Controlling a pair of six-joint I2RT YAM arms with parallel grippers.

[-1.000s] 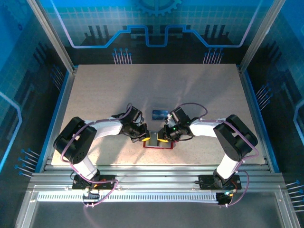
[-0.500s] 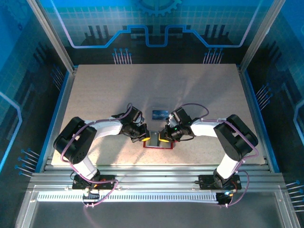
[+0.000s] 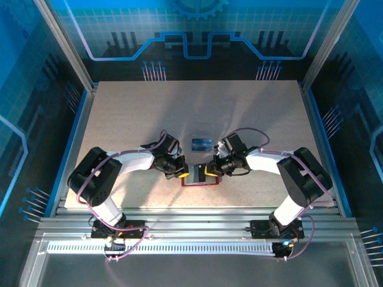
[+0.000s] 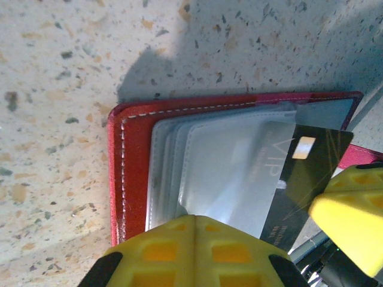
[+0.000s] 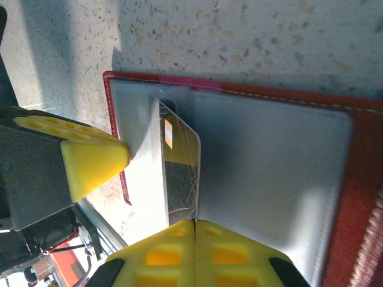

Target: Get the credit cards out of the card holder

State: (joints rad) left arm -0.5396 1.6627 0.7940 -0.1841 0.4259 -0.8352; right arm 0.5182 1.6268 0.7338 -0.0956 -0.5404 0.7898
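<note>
the dark red card holder (image 3: 201, 183) lies opened flat on the worktop at the middle of its near edge, greyish pockets facing up. a black card (image 4: 306, 170) with a small gold chip sticks partway out of a pocket, tilted off the leaf. a blue card (image 3: 202, 143) lies flat just beyond the holder.

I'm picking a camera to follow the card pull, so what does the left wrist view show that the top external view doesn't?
Left wrist: white stitching on the card holder's red leaf, stacked grey pockets, VIP lettering and a gold chip on the black card. Top external: the left arm, the right arm, and a blue card lying beyond the holder. Shared: the holder and yellow fingers at it.
</note>
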